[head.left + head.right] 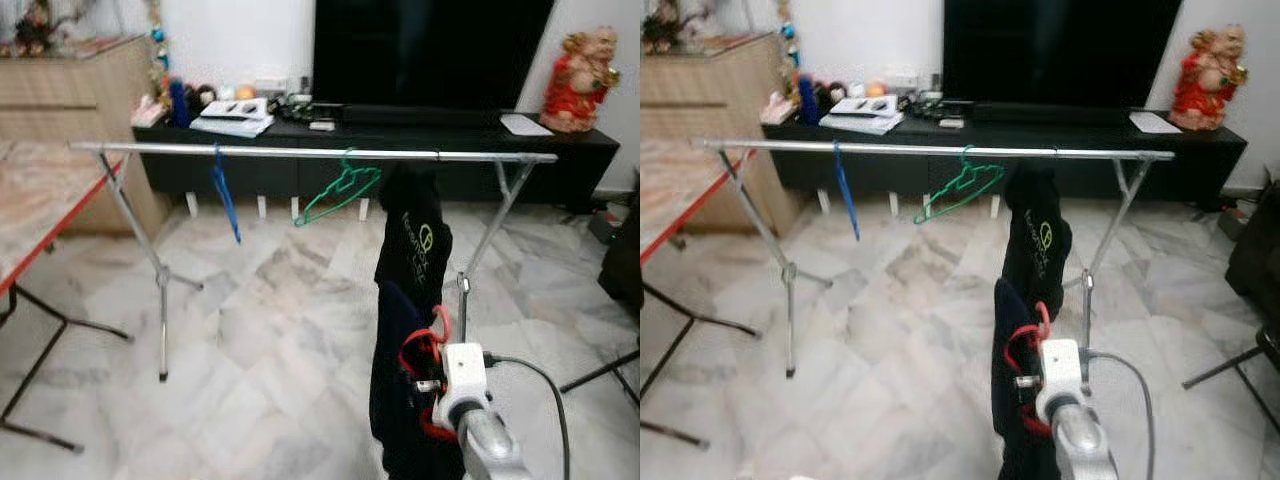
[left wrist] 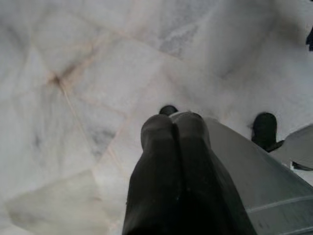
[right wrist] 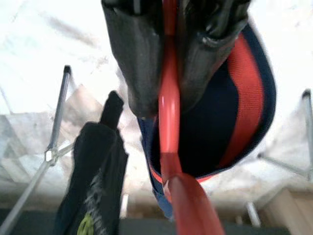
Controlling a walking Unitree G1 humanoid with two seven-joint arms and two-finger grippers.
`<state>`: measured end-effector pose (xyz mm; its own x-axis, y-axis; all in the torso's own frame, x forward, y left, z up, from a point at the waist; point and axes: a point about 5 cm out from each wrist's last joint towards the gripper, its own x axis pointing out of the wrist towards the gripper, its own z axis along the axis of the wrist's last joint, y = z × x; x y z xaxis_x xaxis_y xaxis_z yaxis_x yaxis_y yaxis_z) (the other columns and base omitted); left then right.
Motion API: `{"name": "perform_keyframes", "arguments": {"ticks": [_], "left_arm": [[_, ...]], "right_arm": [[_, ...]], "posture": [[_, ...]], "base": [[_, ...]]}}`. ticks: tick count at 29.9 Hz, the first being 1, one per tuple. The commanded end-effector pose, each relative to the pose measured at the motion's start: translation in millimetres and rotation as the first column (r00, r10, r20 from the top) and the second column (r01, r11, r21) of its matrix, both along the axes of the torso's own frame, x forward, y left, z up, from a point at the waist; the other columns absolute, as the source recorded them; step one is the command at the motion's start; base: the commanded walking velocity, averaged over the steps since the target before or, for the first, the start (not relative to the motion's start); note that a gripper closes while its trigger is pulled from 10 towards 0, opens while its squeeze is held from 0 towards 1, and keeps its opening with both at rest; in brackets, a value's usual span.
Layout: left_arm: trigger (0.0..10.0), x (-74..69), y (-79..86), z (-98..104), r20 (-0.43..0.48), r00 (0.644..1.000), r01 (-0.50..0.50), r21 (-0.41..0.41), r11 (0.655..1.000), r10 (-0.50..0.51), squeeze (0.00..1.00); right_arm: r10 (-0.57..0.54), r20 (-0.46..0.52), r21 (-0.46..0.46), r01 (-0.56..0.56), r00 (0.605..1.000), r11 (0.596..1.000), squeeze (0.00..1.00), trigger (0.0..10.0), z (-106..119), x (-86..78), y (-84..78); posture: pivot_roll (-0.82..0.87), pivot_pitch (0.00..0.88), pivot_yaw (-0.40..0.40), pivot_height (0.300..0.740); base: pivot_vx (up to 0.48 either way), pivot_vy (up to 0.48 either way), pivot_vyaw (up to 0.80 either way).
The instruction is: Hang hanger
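My right gripper (image 3: 164, 58) is raised in front of me, its two black fingers (image 3: 134, 54) pressed together on the red hanger (image 3: 169, 122), whose thin neck runs straight between them. A dark navy garment (image 1: 395, 380) with red trim hangs from that hanger, drooping below my wrist toward the marble floor (image 1: 270, 330). The hanger is in the air, short of the metal drying rail (image 1: 300, 152) that spans the room on crossed legs.

On the rail hang a blue hanger (image 1: 226, 200) near its left part, a green hanger (image 1: 340, 190) tilted near the middle, and a black shirt with a round green logo (image 1: 415, 245) just right of the green one, directly beyond my held garment.

My left gripper (image 2: 175, 147) points down at the floor with its fingers shut against each other and nothing between them.

Behind the rail a low black TV counter (image 1: 560, 145) carries papers, small items that I cannot make out clearly, and a red figurine (image 1: 578, 80) at its right end. A folding table with a red edge (image 1: 40, 240) stands at my left.
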<state>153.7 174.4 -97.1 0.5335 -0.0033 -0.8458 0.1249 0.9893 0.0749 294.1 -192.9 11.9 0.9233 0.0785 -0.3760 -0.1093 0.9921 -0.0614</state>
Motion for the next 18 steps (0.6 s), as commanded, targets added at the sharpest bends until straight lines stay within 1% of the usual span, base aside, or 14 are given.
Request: {"name": "perform_keyframes", "arguments": {"ticks": [1, 5, 7, 8, 11, 12, 13, 15, 17, 18], "left_arm": [[10.0, -19.4, 4.9, -7.5, -0.082, 0.997, -0.001, 0.019, 1.000, 0.002, 0.00], [10.0, -19.0, 4.6, -7.3, -0.078, 0.997, 0.001, 0.021, 1.000, 0.001, 0.00], [10.0, -18.1, 4.6, -6.9, -0.068, 0.998, 0.004, 0.029, 1.000, -0.002, 0.00], [10.0, -16.1, 4.7, -5.8, -0.045, 0.999, 0.010, 0.046, 0.999, -0.008, 0.00], [10.0, -13.2, 4.9, -4.0, -0.003, 1.000, -0.008, 0.066, 0.998, 0.008, 0.00], [10.0, -10.6, 4.3, -2.4, 0.029, 1.000, -0.010, 0.069, 0.998, 0.008, 0.00], [10.0, -10.6, 4.3, -2.4, 0.029, 1.000, -0.010, 0.069, 0.998, 0.008, 0.00], [10.0, -7.2, 3.1, -0.1, 0.070, 0.998, -0.006, 0.072, 0.997, 0.001, 0.00], [10.0, -4.2, 2.5, 1.8, 0.101, 0.995, 0.015, 0.104, 0.995, -0.025, 0.00], [10.0, 30.2, 22.2, 20.2, 0.203, 0.977, 0.036, 0.129, 0.991, -0.062, 0.00]], "right_arm": [[0.018, 0.038, 0.002, -0.018, 0.999, 1.000, 0.00, 10.0, 10.5, 9.5, 3.8], [0.047, 0.022, 0.000, -0.047, 0.999, 0.999, 0.00, 10.0, 10.7, 10.5, 3.9], [0.080, 0.008, 0.004, -0.080, 0.997, 0.997, 0.00, 10.0, 10.7, 11.2, 5.4], [0.114, -0.005, -0.009, -0.114, 0.993, 0.993, 0.00, 10.0, 11.1, 11.8, 6.3], [0.158, -0.014, -0.033, -0.158, 0.987, 0.987, 0.00, 10.0, 13.2, 13.6, 6.3], [0.166, -0.027, -0.050, -0.167, 0.986, 0.985, 0.00, 10.0, 14.7, 15.3, 3.8], [0.166, -0.027, -0.050, -0.167, 0.986, 0.985, 0.00, 10.0, 14.7, 15.3, 3.8], [0.169, -0.037, -0.075, -0.172, 0.985, 0.982, 0.00, 10.0, 17.7, 18.1, -1.2], [0.169, -0.035, -0.085, -0.172, 0.985, 0.981, 0.00, 10.0, 22.0, 21.3, -5.8], [0.172, -0.037, -0.083, -0.174, 0.984, 0.981, 0.00, 10.0, 22.9, 22.0, -6.6]], "posture": [[-0.03, 0.000, -0.027, 0.740], [-0.03, 0.000, -0.026, 0.740], [-0.03, 0.000, -0.027, 0.740], [-0.02, 0.000, -0.027, 0.740], [-0.02, 0.000, -0.031, 0.740], [-0.02, 0.000, -0.035, 0.740], [-0.02, 0.000, -0.035, 0.740], [-0.02, 0.000, -0.039, 0.740], [-0.02, 0.000, -0.043, 0.740], [-0.02, 0.000, -0.042, 0.740]], "base": [[0.000, 0.000, 0.00], [0.000, 0.000, 0.00], [0.000, 0.000, 0.00], [0.000, 0.000, 0.00], [0.000, 0.000, 0.00], [0.000, 0.000, 0.00], [0.000, 0.000, 0.00], [0.000, 0.000, 0.00], [0.000, 0.000, 0.00], [0.000, 0.000, 0.00]]}}
